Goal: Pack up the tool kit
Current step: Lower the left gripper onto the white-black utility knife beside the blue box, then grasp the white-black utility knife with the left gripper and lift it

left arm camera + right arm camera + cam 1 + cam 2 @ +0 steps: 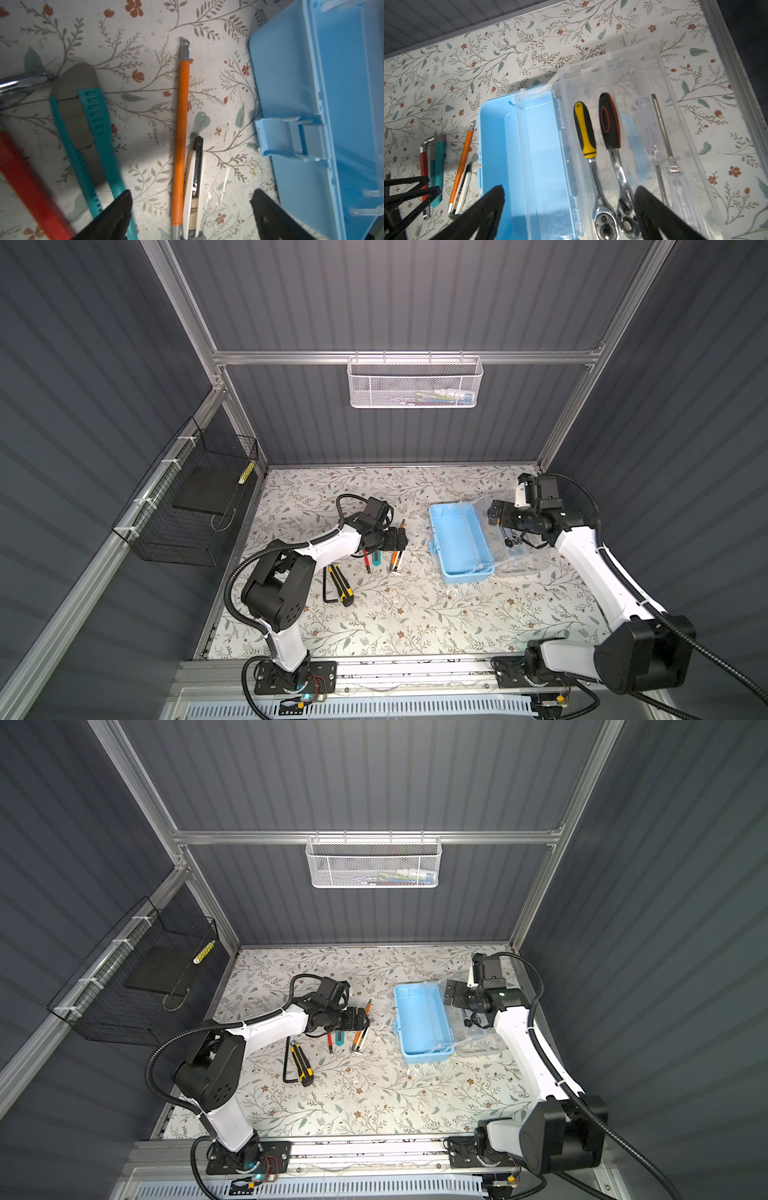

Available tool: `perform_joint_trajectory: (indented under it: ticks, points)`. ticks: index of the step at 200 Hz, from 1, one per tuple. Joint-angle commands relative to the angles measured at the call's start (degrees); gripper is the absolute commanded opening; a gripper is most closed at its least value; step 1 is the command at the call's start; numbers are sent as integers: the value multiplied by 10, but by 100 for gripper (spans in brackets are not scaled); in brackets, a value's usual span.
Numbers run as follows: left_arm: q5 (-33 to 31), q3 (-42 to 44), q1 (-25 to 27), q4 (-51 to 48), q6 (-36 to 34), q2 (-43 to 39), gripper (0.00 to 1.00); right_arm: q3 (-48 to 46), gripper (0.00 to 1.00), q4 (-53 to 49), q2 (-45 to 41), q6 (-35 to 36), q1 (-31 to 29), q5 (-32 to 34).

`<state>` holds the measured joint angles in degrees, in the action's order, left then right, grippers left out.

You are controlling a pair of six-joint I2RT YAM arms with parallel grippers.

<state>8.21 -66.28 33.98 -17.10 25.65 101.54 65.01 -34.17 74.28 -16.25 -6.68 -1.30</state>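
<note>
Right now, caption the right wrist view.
Open right end effector over two ratchets in the clear lid, beside the blue box.

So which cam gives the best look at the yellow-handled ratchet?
Right wrist. The yellow-handled ratchet lies full length in the clear lid, sharp and unobstructed. In both top views the right arm covers most of it, leaving only tiny chrome glints. Left wrist does not show it.

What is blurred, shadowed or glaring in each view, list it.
Left wrist view: the red tool is smeared, the teal knife softens toward the lens, a shadow crosses the mat. Right wrist view: the clear lid shows faint reflections, the ratchets glint. Both top views: soft, mat bright, walls dark, frame rails splayed by the wide lens.
</note>
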Motion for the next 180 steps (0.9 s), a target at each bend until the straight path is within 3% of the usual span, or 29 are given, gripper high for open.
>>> perform_joint_trajectory:
  ticks: [1,70,154,180]
  points:
    - [-3,-29,-1,-40,-35,10,82,-8,98,11,-1,-19,-9,1]
    - [22,-73,36,-65,-49,62,57,-5,98,13,5,-23,-15,6]
    - [-32,-86,55,-103,-41,79,61,-9,98,10,4,-21,-15,11]
    - [-28,-83,59,-100,-44,85,57,-9,98,9,3,-20,-15,13]
